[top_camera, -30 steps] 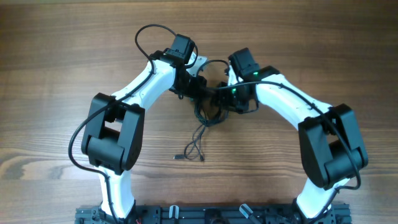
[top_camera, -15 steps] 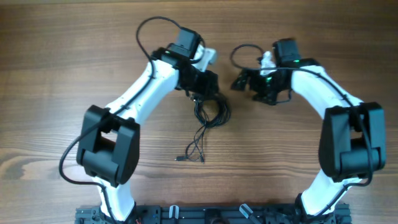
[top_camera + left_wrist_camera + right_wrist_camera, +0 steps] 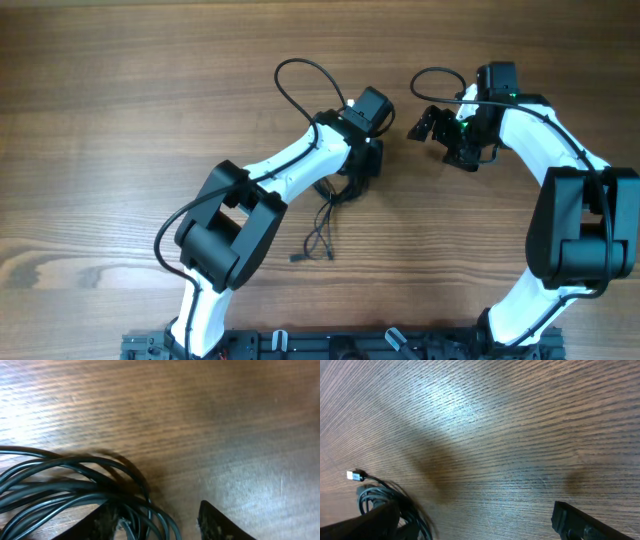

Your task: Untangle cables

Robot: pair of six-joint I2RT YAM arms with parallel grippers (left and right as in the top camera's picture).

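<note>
The cables are thin black cords in a loose bundle at the table's middle. Two tails run down to small plugs. My left gripper is low over the bundle's upper right edge. In the left wrist view it is open, with several loops of cable lying at its left finger and between the fingers. My right gripper is open, to the right of the bundle. In the right wrist view it spans bare wood. A blurred cable bunch with a silver plug shows beside its left finger.
The wooden table stretches on all sides. Thick black wires loop off both arms, one above the left forearm and one by the right wrist. The arm bases stand at the front edge.
My left arm has swung right and down onto the bundle's right side. My right gripper has pulled away to the right, off the bundle. The bundle and its tails lie about where they were.
</note>
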